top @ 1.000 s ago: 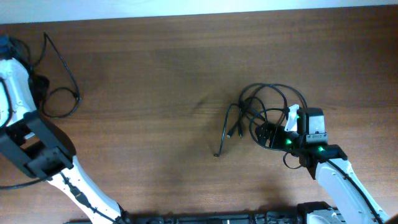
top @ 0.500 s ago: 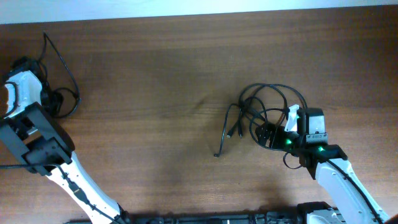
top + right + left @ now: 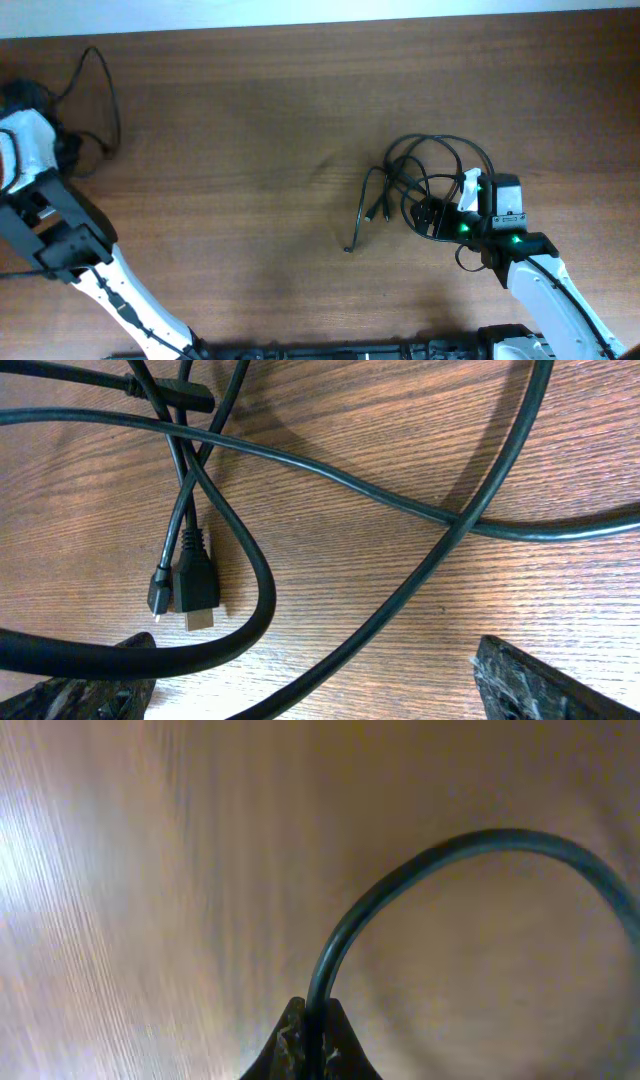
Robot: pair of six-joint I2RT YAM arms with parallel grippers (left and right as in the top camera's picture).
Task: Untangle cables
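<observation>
Your left claw (image 3: 310, 1038) is shut tight on one cable (image 3: 500, 838). In its wrist view the two fingertips press together at the bottom edge, and the cord rises from between them, then bends up and right in a wide arc over the table (image 3: 120, 870). That view is soft, so you get no finer detail. From above, this cable loops at the far left corner of the table, well apart from the others.

The rest lie in a tangle (image 3: 435, 175) right of centre, with several black loops crossing one another. One loose end (image 3: 357, 218) trails out of it to the left and toward the near edge.

Your right claw (image 3: 310, 660) sits at the near side of the tangle. Its fingers (image 3: 545, 680) are spread wide and grip nothing. Its wrist view shows cables running across the gap between them, one long strand crossing over another near the middle. Further left, two plugs lie side by side within a curve of cord. One is a larger plug (image 3: 197, 585) and the other a smaller plug (image 3: 160, 598). You cannot tell from these views whether the fingers touch the wood.
</observation>
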